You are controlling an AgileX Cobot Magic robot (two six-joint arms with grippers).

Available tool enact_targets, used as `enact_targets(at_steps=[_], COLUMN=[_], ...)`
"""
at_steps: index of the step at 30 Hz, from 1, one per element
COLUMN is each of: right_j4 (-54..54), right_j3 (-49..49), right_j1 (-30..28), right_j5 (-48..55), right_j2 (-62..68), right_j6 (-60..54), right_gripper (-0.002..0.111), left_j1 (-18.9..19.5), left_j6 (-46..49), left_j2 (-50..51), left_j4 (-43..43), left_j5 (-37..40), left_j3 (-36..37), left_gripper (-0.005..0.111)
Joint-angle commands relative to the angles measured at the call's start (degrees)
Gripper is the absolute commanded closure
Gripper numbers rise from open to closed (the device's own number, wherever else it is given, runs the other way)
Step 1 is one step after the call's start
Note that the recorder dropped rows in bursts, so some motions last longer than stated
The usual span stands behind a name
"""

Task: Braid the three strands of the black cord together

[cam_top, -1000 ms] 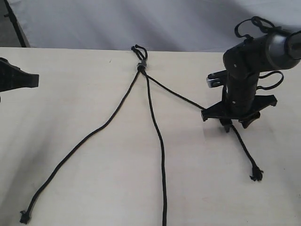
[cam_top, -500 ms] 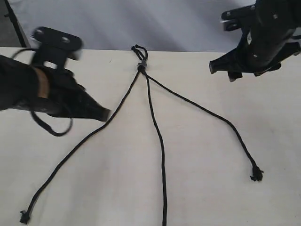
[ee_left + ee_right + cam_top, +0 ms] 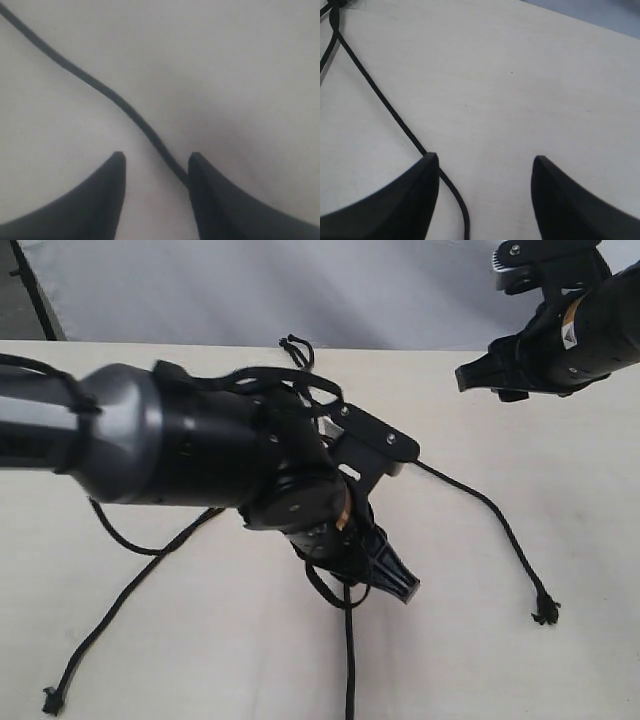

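The black cord lies fanned out on the pale table [image 3: 560, 540]. Its top loops [image 3: 297, 348] show past my left arm, which hides the bound end. The left strand [image 3: 110, 610] ends in a knot [image 3: 50, 702]. The right strand [image 3: 490, 508] ends in a knot [image 3: 545, 615]. The middle strand [image 3: 350, 660] comes out from under my left gripper [image 3: 398, 585]. In the left wrist view my left gripper [image 3: 156, 157] is open low over the table, a strand [image 3: 100, 90] lying loose between its fingers. My right gripper [image 3: 488, 386] hangs open above the far right. In the right wrist view my right gripper [image 3: 485, 160] holds nothing and the right strand [image 3: 380, 95] passes behind one finger.
The left arm's bulky wrist [image 3: 200, 450] and its glossy cable loops [image 3: 120, 535] cover the middle of the table. A grey backdrop [image 3: 200, 290] stands along the table's far edge.
My right gripper moved away from the right strand and rose to the upper right. My left arm swept in from the left and now reaches across the cord's middle.
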Motion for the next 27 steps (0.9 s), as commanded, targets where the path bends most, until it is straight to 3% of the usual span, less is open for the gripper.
enact_targets(at_steps=[1,14,17,21,25,27], right_j4=[-0.8,-0.8,-0.8,-0.8,-0.8,-0.8], right_j3=[0.3,0.3,0.3,0.3,0.3,0.3], right_j1=[-0.2,-0.2,-0.2,-0.2,-0.2,-0.2], right_j5=[-1.1,-1.6,-2.0,-2.2,-2.2,-2.2], right_j2=[-0.2,-0.2,-0.2,-0.2,-0.2,-0.2], right_j6=[0.5,0.5,0.5,0.5,0.5,0.5], right_gripper=[0.055,0.055,0.055,0.055,0.055,0.055], left_j1=[-0.6,-0.6,-0.6,-0.6,-0.4,-0.4], left_j6=[-0.2,-0.2,0.0,2.3,5.5,5.0], left_j2=[4.2,9.1,9.6,9.7,8.5,6.7], left_j4=[-3.8,-5.3,-5.3,-5.3,-3.8,1.7], left_j5=[2.1,0.4,0.3,0.3,2.5,6.6], left_j3=[-2.5,-2.9,-2.9,-2.9,-4.4,-6.2], left_gripper=[0.062,0.064,0.075,0.106,0.106,0.106])
